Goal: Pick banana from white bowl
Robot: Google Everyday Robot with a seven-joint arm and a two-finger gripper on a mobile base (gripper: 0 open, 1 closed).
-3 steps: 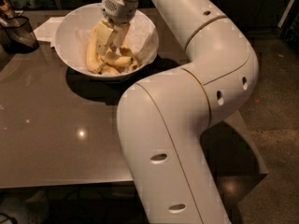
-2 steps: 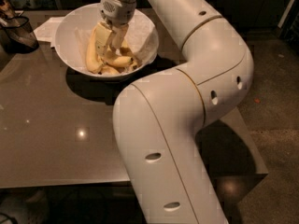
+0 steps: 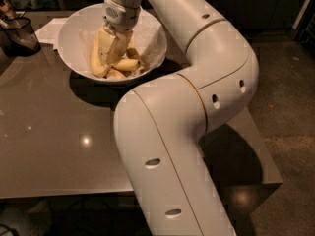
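Note:
The white bowl (image 3: 76, 26) stands at the far left of the table, lined with white paper. Several yellow bananas lie in its bottom. A thick curved banana (image 3: 96, 62) lies along the left side, and a shorter one (image 3: 126, 64) lies to the right. My gripper (image 3: 112, 47) reaches straight down into the bowl and sits among the bananas, touching them. Its lower part hides the middle of the pile.
My white arm (image 3: 197, 92) bends across the right half of the grey table (image 3: 54, 132). A dark container (image 3: 19, 33) stands at the far left edge, with white paper (image 3: 49, 29) behind the bowl. The floor lies to the right.
The arm's elbow and lower link have shifted slightly left. The gripper stays down in the bowl among the bananas, nearly where it was.

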